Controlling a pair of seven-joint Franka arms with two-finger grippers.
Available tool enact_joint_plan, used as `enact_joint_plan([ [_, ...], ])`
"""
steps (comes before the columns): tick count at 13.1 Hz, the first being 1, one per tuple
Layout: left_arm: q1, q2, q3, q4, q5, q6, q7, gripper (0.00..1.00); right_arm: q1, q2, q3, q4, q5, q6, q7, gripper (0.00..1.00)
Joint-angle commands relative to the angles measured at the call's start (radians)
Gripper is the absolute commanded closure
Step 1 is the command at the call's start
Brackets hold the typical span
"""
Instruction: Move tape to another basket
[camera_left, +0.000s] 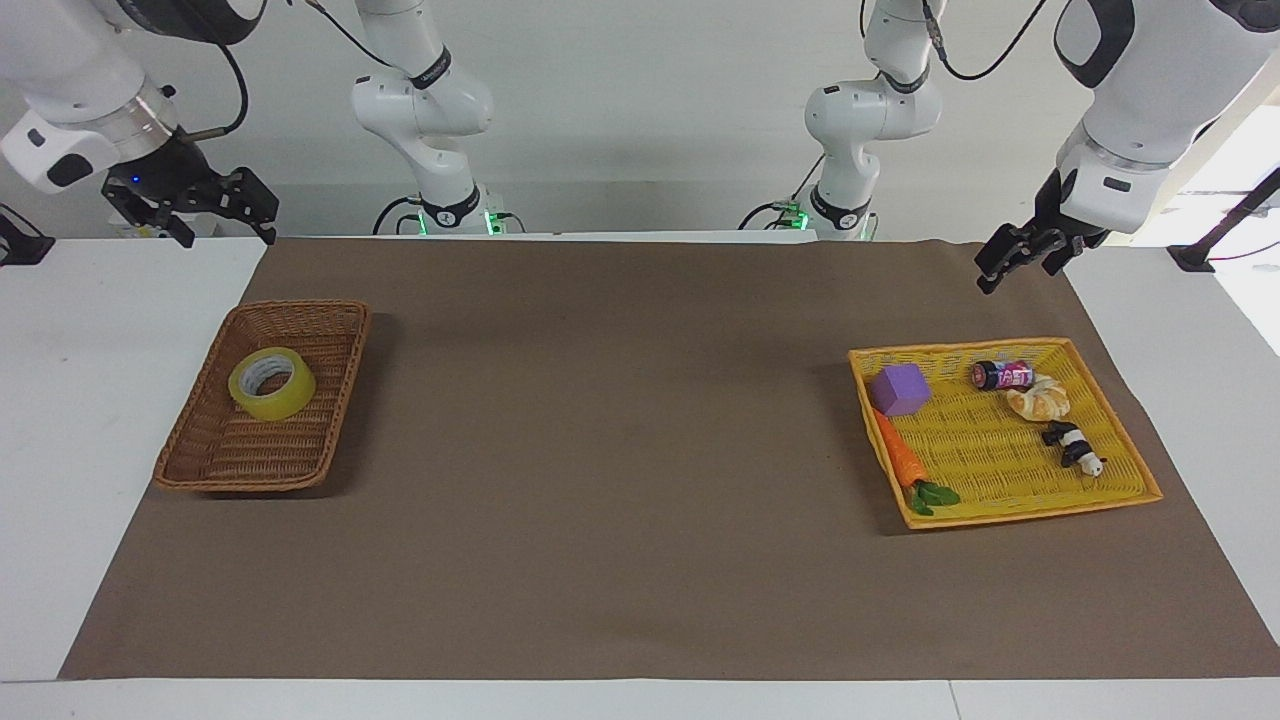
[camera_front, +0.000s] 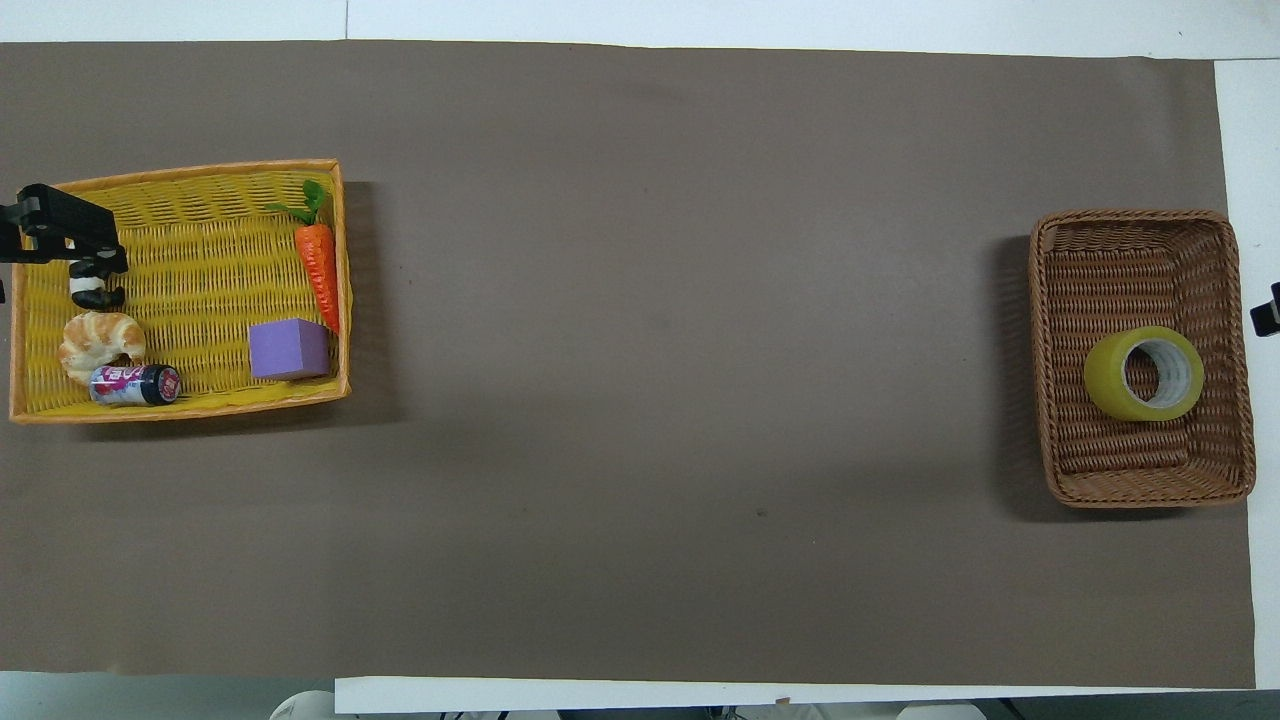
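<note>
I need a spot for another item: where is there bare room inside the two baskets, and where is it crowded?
In the basket, the half farther from the robots than the tape is bare. In the yellow tray, a bare strip runs between the carrot and purple block and the panda, croissant and can, which crowd one end.

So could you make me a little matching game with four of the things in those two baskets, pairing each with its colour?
Things:
1. tape
2. cube
3. carrot
4. basket holding the tape

Colours:
a. purple
b. dark brown
c. yellow
d. orange

Pairs: 1-c, 2-a, 3-d, 4-b
</note>
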Motion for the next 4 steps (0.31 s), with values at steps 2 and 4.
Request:
enact_joint_plan([
  [2,0.002,-0.020,0.002,-0.021,0.009,-0.009,0.016,0.00,0.000,0.008,0.009,0.020,-0.022,-0.022,0.021,0.00],
  [4,0.002,-0.020,0.002,-0.021,0.008,-0.009,0.016,0.00,0.001,0.007,0.009,0.018,-0.022,-0.022,0.022,0.00],
])
